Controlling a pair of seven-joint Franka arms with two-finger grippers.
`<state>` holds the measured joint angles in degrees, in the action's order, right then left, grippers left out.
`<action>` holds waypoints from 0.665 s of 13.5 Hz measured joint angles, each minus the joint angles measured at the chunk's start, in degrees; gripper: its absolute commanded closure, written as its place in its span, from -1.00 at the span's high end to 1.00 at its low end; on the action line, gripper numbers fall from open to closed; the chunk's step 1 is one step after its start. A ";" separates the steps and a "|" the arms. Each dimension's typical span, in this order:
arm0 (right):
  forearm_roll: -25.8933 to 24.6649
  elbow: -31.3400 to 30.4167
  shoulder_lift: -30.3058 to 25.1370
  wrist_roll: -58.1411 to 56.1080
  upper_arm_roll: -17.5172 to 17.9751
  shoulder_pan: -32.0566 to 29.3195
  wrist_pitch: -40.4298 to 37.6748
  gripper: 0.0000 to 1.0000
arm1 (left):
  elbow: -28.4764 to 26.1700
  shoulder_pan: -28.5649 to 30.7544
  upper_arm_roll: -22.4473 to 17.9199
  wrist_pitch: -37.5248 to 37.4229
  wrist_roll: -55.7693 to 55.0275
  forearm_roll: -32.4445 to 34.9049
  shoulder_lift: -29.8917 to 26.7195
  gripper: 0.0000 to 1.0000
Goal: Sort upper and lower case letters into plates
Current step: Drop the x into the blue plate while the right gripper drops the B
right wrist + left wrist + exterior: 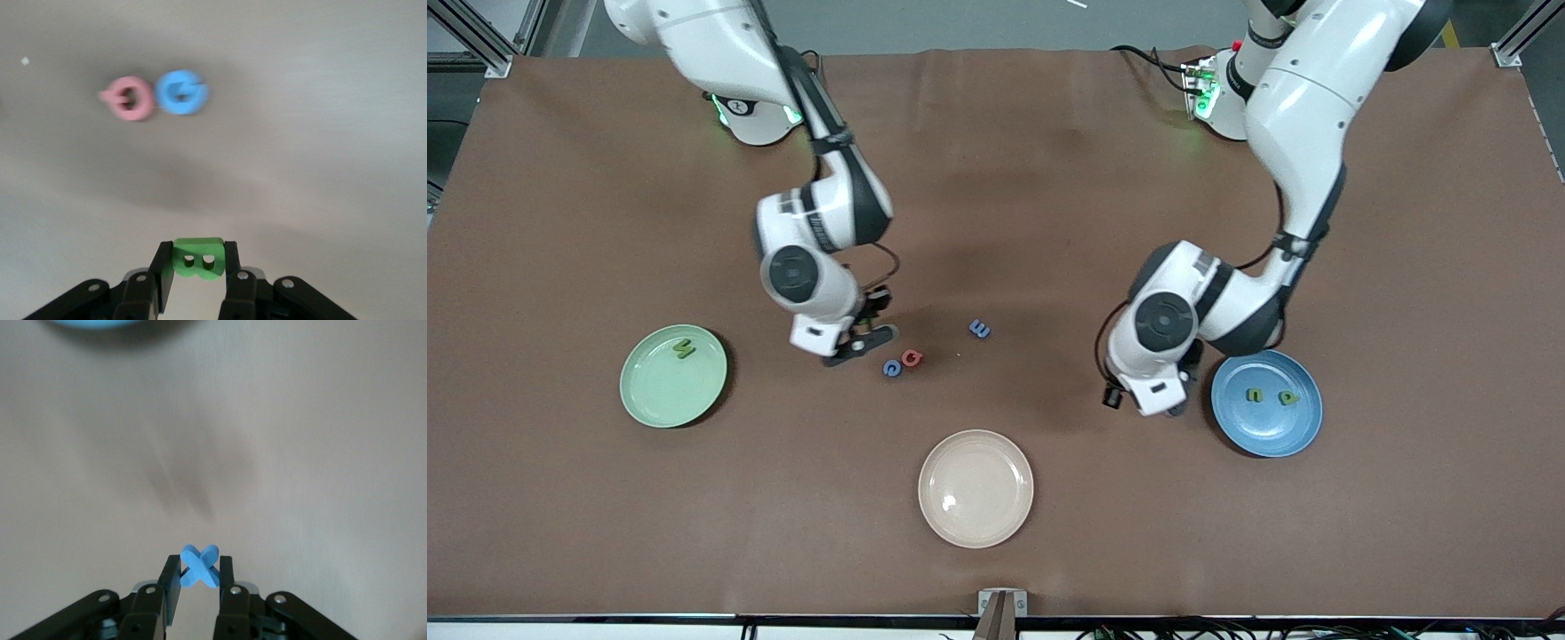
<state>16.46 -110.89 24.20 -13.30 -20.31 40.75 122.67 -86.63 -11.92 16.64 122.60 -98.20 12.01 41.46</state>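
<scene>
Both arms are mid-sort, each carrying a letter

Left gripper jaws are clamping a blue X beside the blue plate; right gripper jaws are pinching a green B near the red letter, presumably heading for the green plate.

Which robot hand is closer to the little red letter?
Right. The right end effector, shut on a green letter, is right beside the red letter. The left end effector, shut on a blue letter, is by the blue plate.
</scene>
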 measured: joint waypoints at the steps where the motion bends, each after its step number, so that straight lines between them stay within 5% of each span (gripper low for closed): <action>1: -0.06 -0.05 -1.32 -3.74 -2.51 -1.49 -1.03 -0.69 | 0.00 2.14 -0.04 -0.40 3.01 0.00 -0.17 -0.98; 4: -0.39 -0.65 -1.76 -15.64 -9.69 -4.84 -0.41 -0.69 | -0.05 9.23 -0.12 -1.86 14.83 0.01 -0.55 -0.98; 9: -0.68 -2.08 1.52 -31.57 -10.80 -14.60 6.40 -0.69 | -1.61 17.59 -0.10 -2.17 28.73 0.22 -0.50 -0.71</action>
<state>15.78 -112.96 25.73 -44.87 -31.10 26.15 129.07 -88.23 5.67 16.55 120.43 -69.47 12.23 40.96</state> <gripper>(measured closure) 0.652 0.727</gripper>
